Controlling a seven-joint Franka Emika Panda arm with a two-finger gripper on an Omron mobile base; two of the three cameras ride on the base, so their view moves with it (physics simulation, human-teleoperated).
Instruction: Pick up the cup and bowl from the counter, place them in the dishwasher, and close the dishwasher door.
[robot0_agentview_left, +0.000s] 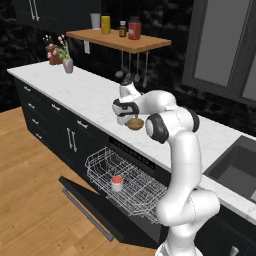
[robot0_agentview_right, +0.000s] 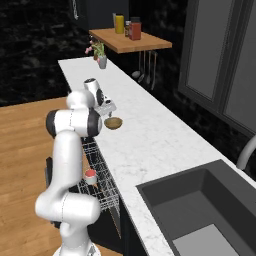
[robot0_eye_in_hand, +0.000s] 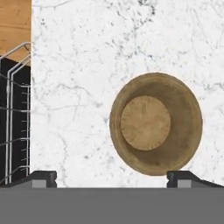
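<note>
Hand view: bowl (robot0_eye_in_hand: 155, 124) below open end effector (robot0_eye_in_hand: 111, 178)

Wooden wall shelf (robot0_agentview_left: 120, 40) at 12 o'clock, carrying a yellow bottle (robot0_agentview_left: 105, 23), a small dark jar (robot0_agentview_left: 122, 29), a red jar (robot0_agentview_left: 134, 28) and a grey-white cylinder (robot0_agentview_left: 95, 20). Utensils (robot0_agentview_left: 131, 67) hang beneath it. Flower vase (robot0_agentview_left: 67, 65) at 10 o'clock. Sink basin (robot0_agentview_right: 207, 210) at 5 o'clock; wooden floor (robot0_agentview_left: 30, 200) at 7 o'clock.

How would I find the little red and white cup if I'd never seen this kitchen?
Look under the long white marble counter for the open dishwasher, its white wire rack pulled out. The cup stands upright in that rack. It is the one white thing with a red top; the brown bowl sits on the counter.
</note>
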